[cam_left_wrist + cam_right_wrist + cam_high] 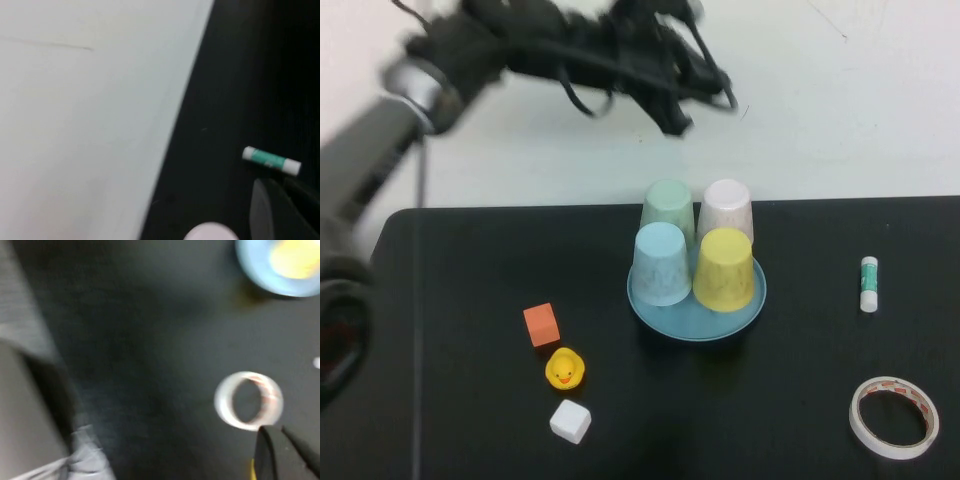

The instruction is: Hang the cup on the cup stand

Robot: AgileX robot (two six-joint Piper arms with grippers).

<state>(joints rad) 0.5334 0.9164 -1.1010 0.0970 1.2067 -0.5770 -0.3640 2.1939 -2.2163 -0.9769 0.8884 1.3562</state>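
Left claw (675, 122) shut above cup (727, 211) — right claw (280, 450) shut.

Black matte desk (470, 400) with rounded far corners, set against a plain white surface (840, 110) behind; soft, even lighting.

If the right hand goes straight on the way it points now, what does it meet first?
Probably the white roll of tape lying flat on the black table, just ahead of the shut right hand; depth is unclear.
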